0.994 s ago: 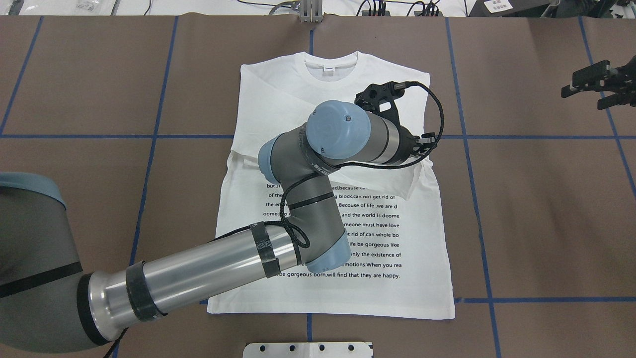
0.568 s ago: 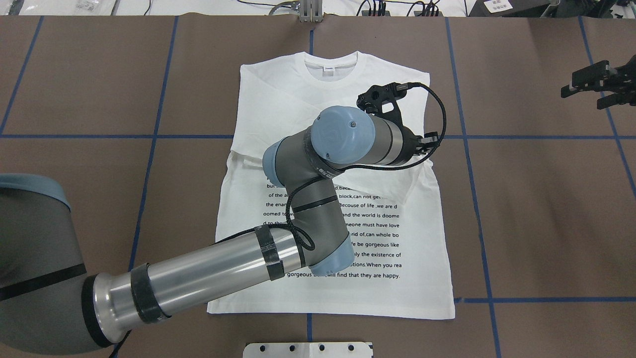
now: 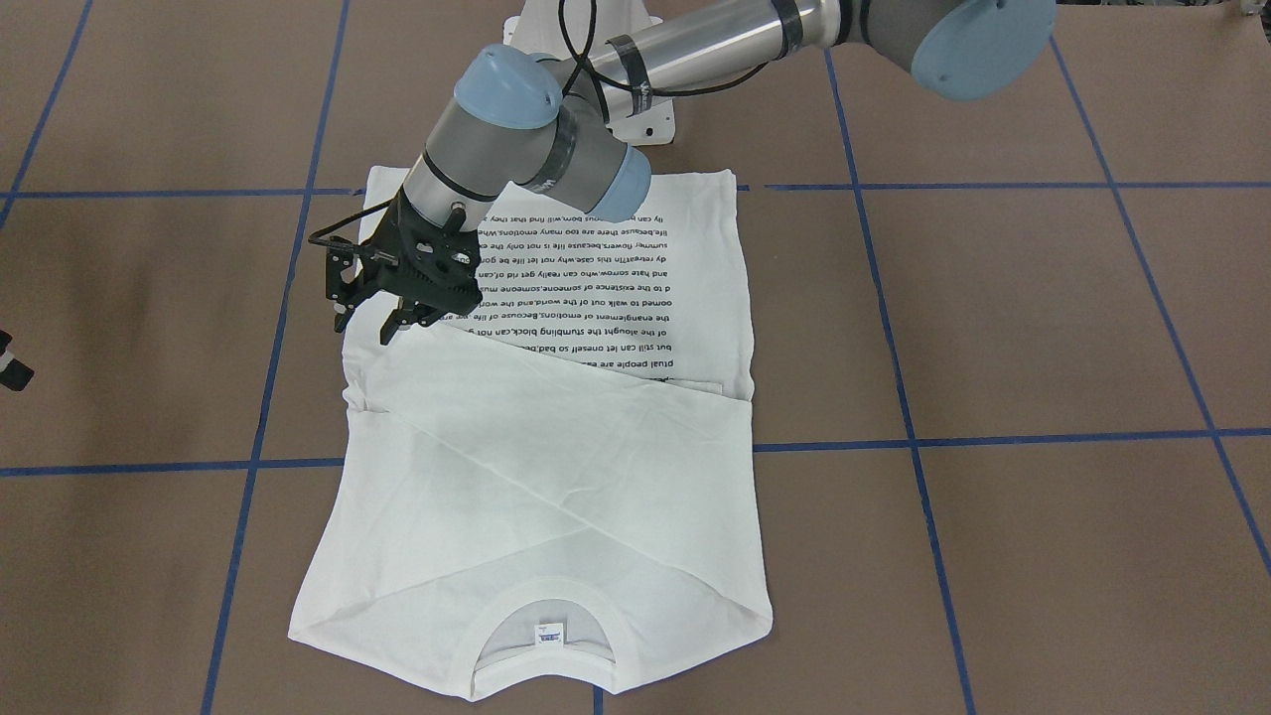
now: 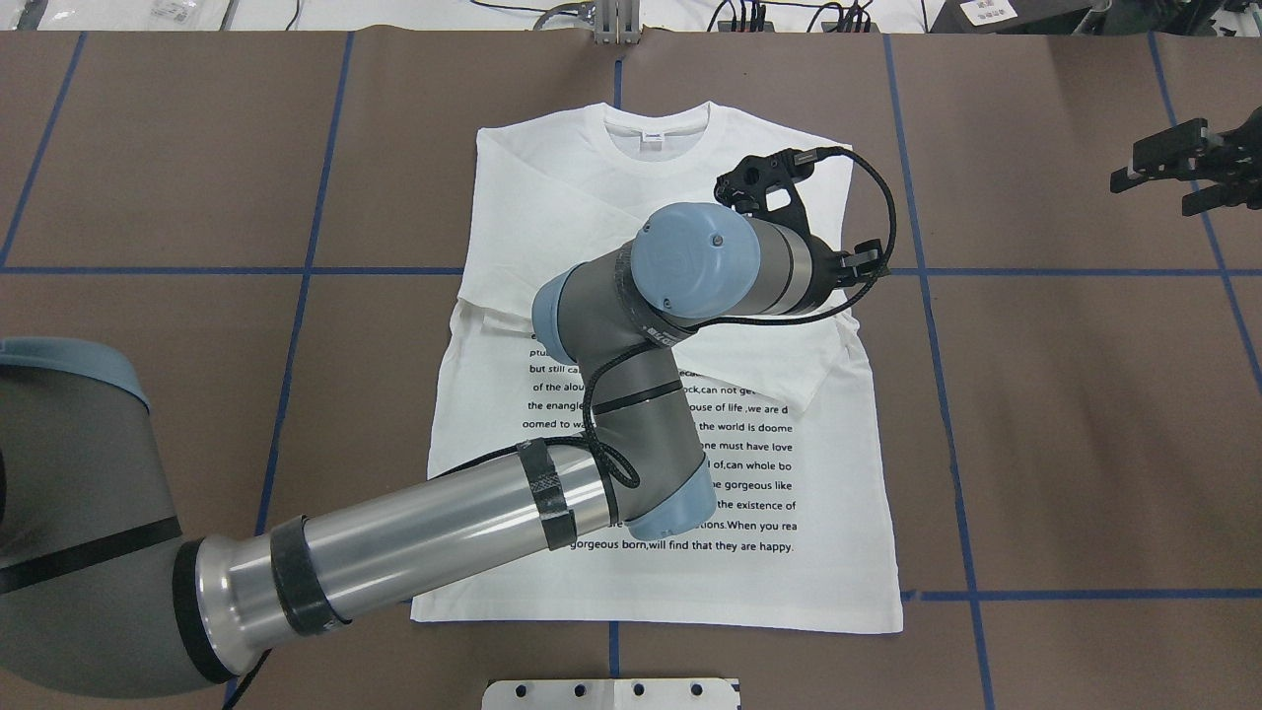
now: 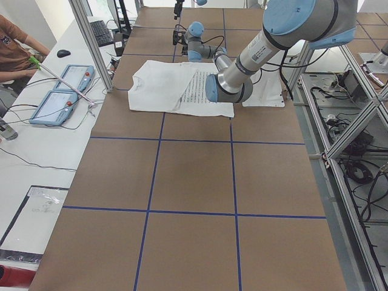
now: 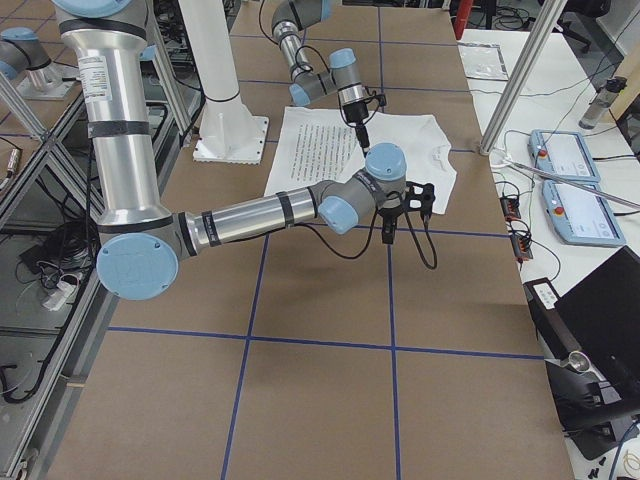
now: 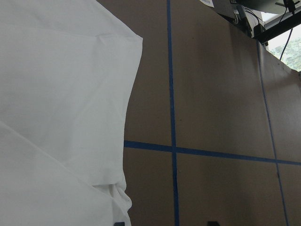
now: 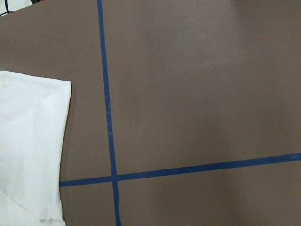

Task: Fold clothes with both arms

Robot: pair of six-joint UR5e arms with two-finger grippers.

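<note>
The clothes are one white shirt (image 4: 552, 197) lying flat on the brown table, collar toward the far edge, printed text facing up. Both sleeves are folded across the chest (image 3: 556, 477). My left arm (image 4: 444, 523) reaches across the shirt. Its gripper (image 3: 367, 323) hovers open and empty over the shirt's side edge beside the folded sleeve; the left wrist view shows that white edge (image 7: 56, 94). My right gripper (image 4: 1178, 173) hangs open far off to the right over bare table, and only a corner of the shirt (image 8: 28, 141) appears in its wrist view.
Blue tape lines (image 4: 917, 271) grid the brown table. A white base plate (image 4: 611, 693) sits at the near edge, and cables run along the far edge. A side table holds control pendants (image 5: 60, 100), with a person (image 5: 15, 42) beside it.
My left wrist has drifted a little to the right and toward the collar end of the shirt. The shirt and the right gripper have stayed put.
</note>
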